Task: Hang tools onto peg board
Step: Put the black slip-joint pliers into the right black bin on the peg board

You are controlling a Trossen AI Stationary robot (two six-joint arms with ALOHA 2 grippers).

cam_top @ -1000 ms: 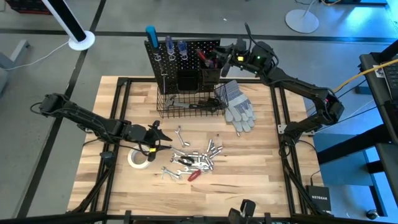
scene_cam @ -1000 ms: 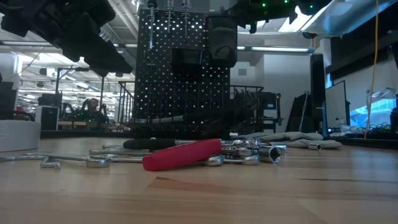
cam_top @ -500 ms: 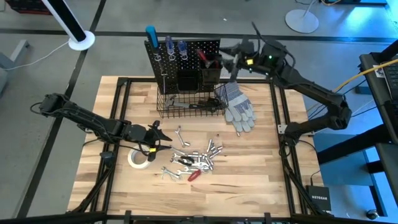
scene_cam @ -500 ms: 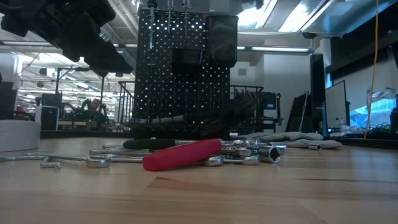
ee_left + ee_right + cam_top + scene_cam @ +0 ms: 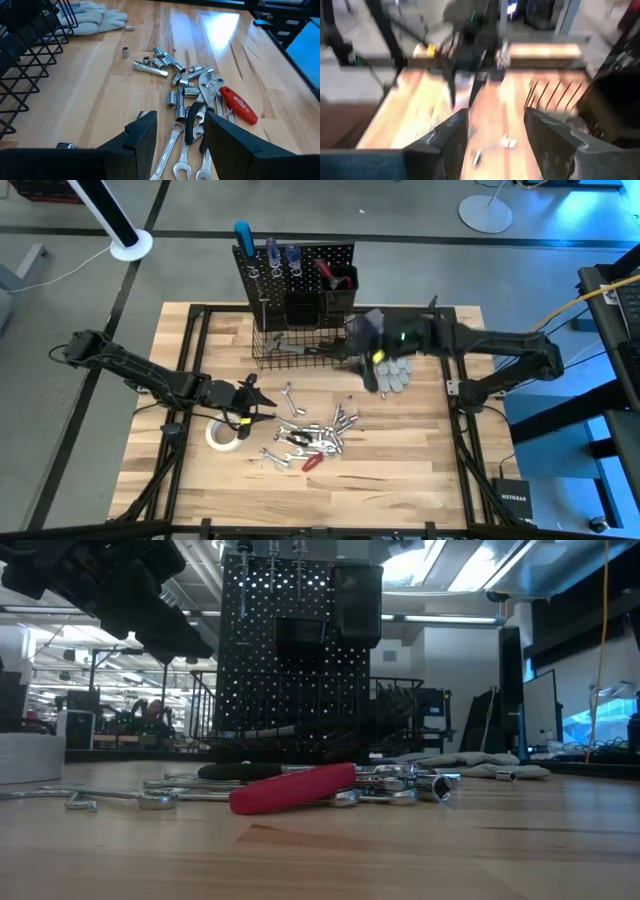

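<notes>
1. The peg board (image 5: pixel 295 275) stands upright at the far edge of the desk (image 5: pixel 420 470), with blue-handled screwdrivers (image 5: pixel 280 252) and a red-handled tool (image 5: pixel 327 270) already up on it, plus a black bin (image 5: pixel 300 310) and the wire basket (image 5: pixel 300 348) at its base.
2. Most of the tools are loose in a pile (image 5: pixel 312 435) mid-desk: wrenches (image 5: pixel 172 150), sockets (image 5: pixel 162 61), pliers (image 5: pixel 202 97) and a red-handled screwdriver (image 5: pixel 239 105).
3. That pile sits right ahead of the left gripper's fingers (image 5: pixel 135 145). These fingers are spread fairly wide and hold nothing.
4. The left gripper (image 5: pixel 262 402) hovers low, and the white tape roll (image 5: pixel 224 434) lies just beside it, on the near side.
5. The right gripper (image 5: pixel 345 348) is over the basket's right end, its arm crossing above the grey gloves (image 5: pixel 392 375). Its fingers (image 5: pixel 447 137) are spread apart and empty, with the desk blurred beyond them.
</notes>
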